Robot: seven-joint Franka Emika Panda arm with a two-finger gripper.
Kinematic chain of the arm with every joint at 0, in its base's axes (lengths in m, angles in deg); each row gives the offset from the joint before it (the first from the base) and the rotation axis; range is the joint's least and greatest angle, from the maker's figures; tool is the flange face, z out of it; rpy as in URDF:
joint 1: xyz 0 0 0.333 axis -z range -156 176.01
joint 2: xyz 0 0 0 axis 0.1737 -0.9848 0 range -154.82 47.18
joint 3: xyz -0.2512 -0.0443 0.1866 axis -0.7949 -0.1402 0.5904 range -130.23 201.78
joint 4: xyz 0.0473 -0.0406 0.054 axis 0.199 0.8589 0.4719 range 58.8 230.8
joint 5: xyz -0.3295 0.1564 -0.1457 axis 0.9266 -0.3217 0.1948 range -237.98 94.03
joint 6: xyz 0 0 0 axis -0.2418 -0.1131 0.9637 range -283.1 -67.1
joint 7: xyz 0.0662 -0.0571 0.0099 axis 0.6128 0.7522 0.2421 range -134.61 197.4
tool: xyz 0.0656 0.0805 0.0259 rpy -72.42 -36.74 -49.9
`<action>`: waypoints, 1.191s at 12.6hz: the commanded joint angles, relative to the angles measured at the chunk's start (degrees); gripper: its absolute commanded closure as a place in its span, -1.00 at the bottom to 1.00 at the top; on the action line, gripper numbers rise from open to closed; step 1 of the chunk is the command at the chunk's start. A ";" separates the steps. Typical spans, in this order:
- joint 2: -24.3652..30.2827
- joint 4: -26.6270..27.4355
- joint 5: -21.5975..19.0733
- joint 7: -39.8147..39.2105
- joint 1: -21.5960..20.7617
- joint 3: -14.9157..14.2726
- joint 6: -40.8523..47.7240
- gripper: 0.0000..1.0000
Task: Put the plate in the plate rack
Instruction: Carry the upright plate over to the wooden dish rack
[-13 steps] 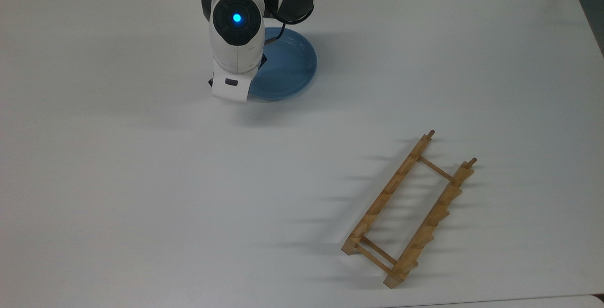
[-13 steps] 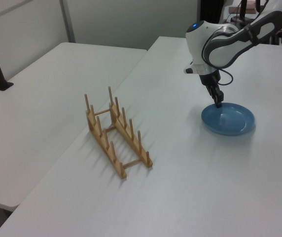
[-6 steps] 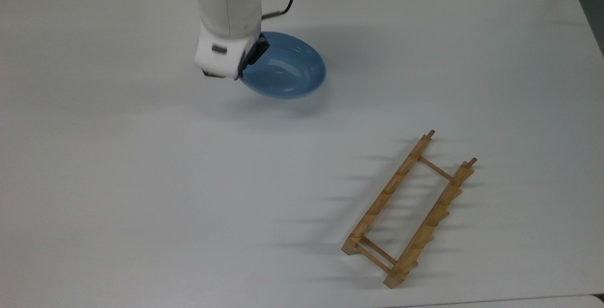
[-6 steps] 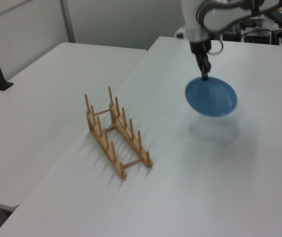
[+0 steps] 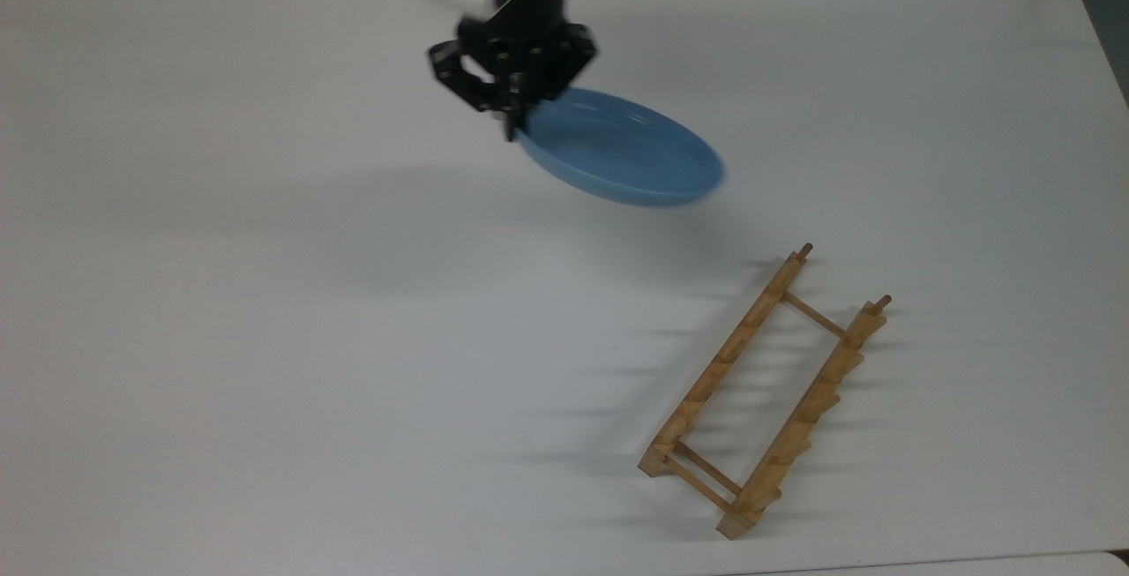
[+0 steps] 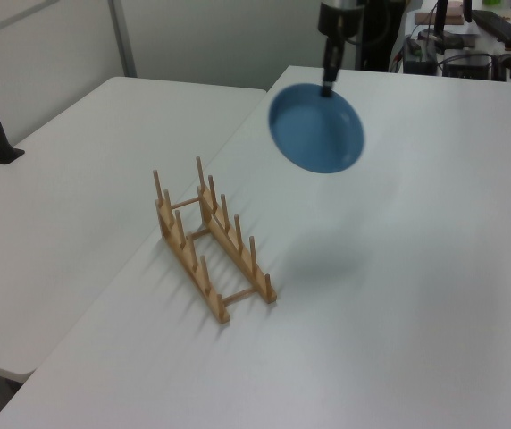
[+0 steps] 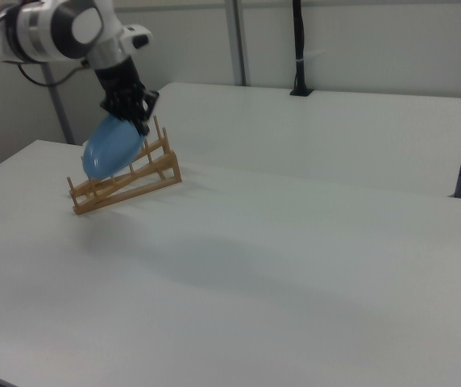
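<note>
Lifted clear of the table (image 5: 220, 311) since a second ago, when it lay flat on the white top, the plate (image 5: 622, 157) now hangs in the air, pinched at its rim by the gripper (image 5: 513, 122) and carried toward the rack (image 5: 766, 395).

Seen from the top view, the black fingers are clamped on the plate's edge at about 10 o'clock, and the plate tilts away from them toward 4 o'clock, its hollow side up. A soft shadow lies on the table below and left of it. The rack stands at roughly 4 o'clock from the plate, well apart from it, running slantwise with its pegs upright and nothing in it.

From the left view, the plate (image 6: 316, 128) hangs nearly on edge below the gripper (image 6: 327, 88), its blue face turned to the camera, up at 1 o'clock from the rack (image 6: 211, 237).

From the right view, the arm (image 7: 61, 28) reaches in at the upper left; the plate (image 7: 111, 147) dangles under the gripper (image 7: 139, 121) and overlaps the rack (image 7: 126, 173) in the line of sight, though whether they are close cannot be told there.
</note>
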 commanded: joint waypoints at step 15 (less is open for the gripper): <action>-10.51 1.47 44.78 59.32 -15.91 -0.42 -26.35 1.00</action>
